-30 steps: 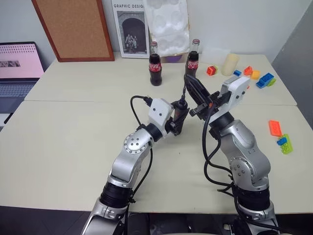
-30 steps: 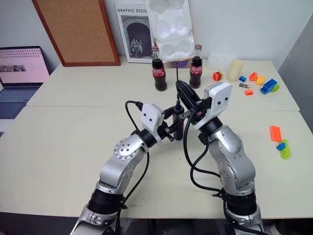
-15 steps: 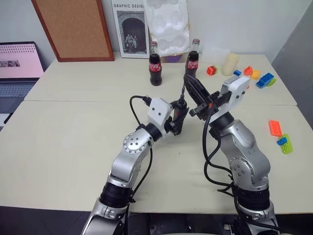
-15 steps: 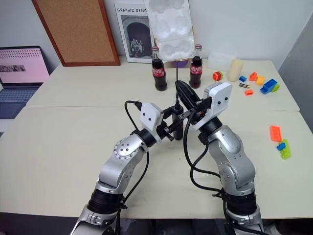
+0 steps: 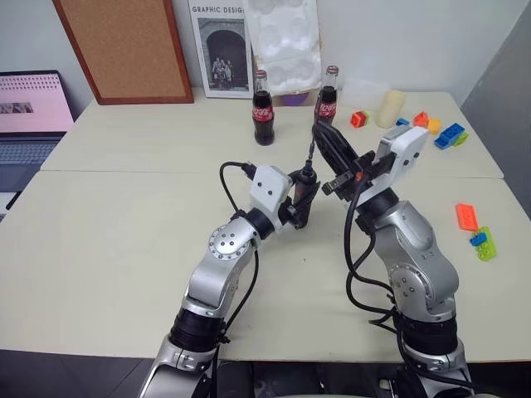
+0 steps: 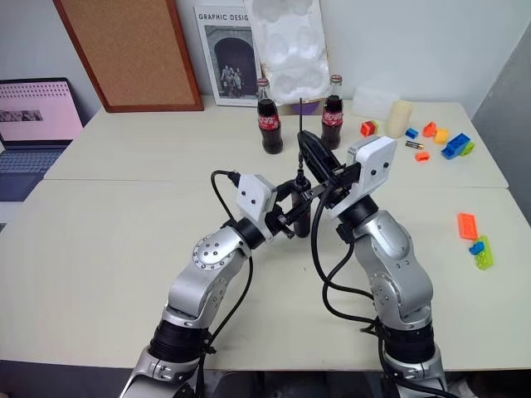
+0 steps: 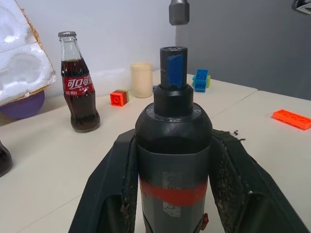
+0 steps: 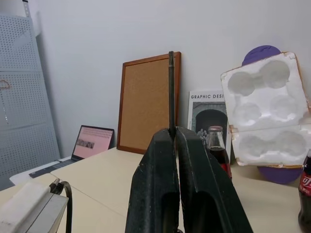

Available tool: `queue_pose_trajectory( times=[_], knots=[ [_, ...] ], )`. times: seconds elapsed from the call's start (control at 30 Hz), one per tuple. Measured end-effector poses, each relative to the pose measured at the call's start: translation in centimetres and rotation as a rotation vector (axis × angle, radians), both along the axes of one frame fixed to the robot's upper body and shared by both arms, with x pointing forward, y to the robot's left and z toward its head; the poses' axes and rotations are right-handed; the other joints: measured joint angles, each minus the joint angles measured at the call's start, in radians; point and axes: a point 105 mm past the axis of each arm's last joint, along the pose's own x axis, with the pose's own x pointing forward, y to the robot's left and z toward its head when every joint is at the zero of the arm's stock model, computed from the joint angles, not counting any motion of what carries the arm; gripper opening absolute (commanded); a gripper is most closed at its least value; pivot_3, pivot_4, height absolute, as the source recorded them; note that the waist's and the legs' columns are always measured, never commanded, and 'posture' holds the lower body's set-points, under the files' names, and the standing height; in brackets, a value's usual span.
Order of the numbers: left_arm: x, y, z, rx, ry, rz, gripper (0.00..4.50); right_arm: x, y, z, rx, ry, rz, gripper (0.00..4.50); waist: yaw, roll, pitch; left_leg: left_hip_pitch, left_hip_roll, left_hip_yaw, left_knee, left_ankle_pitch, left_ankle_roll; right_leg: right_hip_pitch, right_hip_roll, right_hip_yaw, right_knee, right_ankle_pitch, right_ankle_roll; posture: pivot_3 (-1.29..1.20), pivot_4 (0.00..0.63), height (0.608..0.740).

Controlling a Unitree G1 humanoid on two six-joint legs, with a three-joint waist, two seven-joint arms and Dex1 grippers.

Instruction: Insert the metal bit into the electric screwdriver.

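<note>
Above the middle of the table (image 5: 124,249), the left pincer (image 5: 300,199) is clamped round the screwdriver (image 7: 173,160), which stands upright with its red band between the fingers (image 7: 116,194) and its tip upward. The right pincer (image 5: 328,145) is closed on the bit (image 8: 171,90), which sticks out above and below its fingertips. The bit hangs just above the screwdriver's tip, apart from it. Two cola bottles (image 5: 263,108) stand behind them, and toy bricks (image 5: 448,133) lie to the right.

Two cola bottles (image 5: 264,109) just beyond pincers.
</note>
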Motion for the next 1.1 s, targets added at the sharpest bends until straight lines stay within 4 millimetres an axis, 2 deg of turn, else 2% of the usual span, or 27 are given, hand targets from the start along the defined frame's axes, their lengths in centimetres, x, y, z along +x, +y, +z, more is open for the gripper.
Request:
queue_pose_trajectory(
  times=[1.1],
  knots=[
    [-0.07, 0.02, 0.04, -0.005, 0.002, -0.003, 1.65, 0.28, 0.27, -0.64, -0.014, 0.006, 0.006, 0.0, 0.001, 0.0, 0.0, -0.001, 0.0, 0.0, -0.002, 0.0, 0.0, 0.0, 0.0, 0.0, -0.005, 0.001, -0.002, 0.0, 0.15, 0.74]
  ],
)
